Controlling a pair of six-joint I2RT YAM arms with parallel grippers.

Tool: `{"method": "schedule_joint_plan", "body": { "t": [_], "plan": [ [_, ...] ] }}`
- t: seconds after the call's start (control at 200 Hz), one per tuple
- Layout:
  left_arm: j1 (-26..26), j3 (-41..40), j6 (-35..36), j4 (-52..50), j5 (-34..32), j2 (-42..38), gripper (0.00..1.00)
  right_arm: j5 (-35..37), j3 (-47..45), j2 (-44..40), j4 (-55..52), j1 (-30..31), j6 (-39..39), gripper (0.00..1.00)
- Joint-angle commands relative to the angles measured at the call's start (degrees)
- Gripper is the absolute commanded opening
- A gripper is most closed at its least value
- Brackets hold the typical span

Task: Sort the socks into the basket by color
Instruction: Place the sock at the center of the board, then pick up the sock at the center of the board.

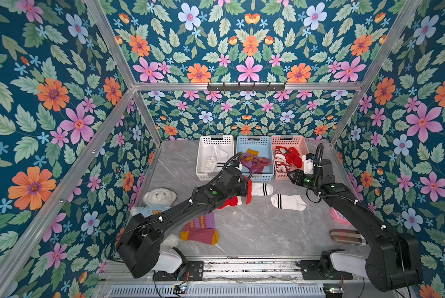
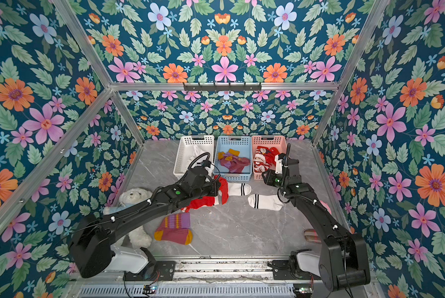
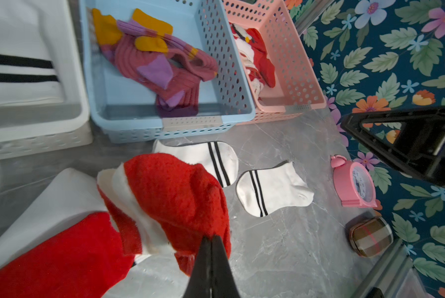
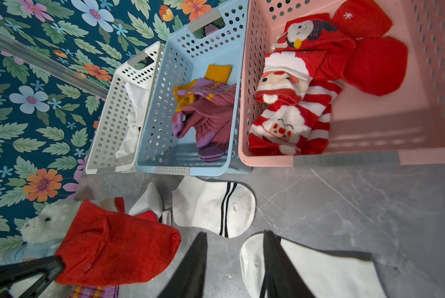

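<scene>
We start at the left gripper [image 3: 211, 239]. Its jaws are pinched tight on a fold of the red sock [image 3: 175, 196], held above the table [image 1: 255, 232] just in front of the blue basket [image 3: 216, 64]. We cannot tell whether the sock's lower end is free of the table.

We judge the step in hand to be the carry to the pink basket [image 3: 288, 64], which already holds the red patterned socks.
- Raise the sock until its hanging end clears the basket rims.
- Cross toward the pink basket and let go only when the whole sock is over its inside.
- Mind the right gripper [image 4: 235, 233]. It hovers near the front of the pink basket with its jaws apart and nothing between them, above a white sock [image 4: 319, 273]. We recommend keeping the two arms well apart.

The red sock is fluffy and limp, bright red with a white band, and it drapes in loose folds. It may catch on a rim.

A second white sock [image 1: 261, 189] lies beside it on the table. A pink and purple sock [image 1: 199, 229] lies nearer the arm bases.
</scene>
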Motion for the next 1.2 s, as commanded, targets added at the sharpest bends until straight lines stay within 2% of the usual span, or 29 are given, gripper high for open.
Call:
{"method": "schedule_joint_plan", "body": {
  "t": [0.0, 0.125, 0.295, 0.45, 0.72, 1.05, 1.195],
  "plan": [
    [-0.4, 2.5, 1.3, 4.5, 3.5, 4.3, 0.00, 1.2, -0.7, -1.6, -1.7, 0.1, -0.2, 0.39],
    [-1.2, 6.7, 0.4, 5.7, 6.4, 11.4, 0.00, 1.6, -2.1, -4.1, -3.1, 0.0, -0.2, 0.40],
    [-2.3, 10.9, -0.3, 5.6, 6.8, 17.3, 0.22, -1.7, -2.7, -6.4, -4.8, 0.0, -1.3, 0.43],
    [-2.1, 10.4, 0.4, 5.1, 3.9, 16.0, 0.30, -6.0, -2.9, -6.3, -4.4, 1.4, -1.6, 0.44],
    [1.0, 7.8, 2.1, 3.4, 0.9, 11.6, 0.33, -3.9, -1.6, 0.1, -2.7, 10.2, -1.9, 0.45],
    [7.6, 2.6, 4.2, 1.9, -0.6, 4.9, 0.35, 8.5, 2.4, 13.4, 0.1, 23.3, -1.5, 0.47],
    [11.0, -0.2, 4.7, 1.8, -0.7, 1.1, 0.36, 17.5, 6.2, 19.8, -1.9, 27.4, -1.9, 0.48]
  ]
}}
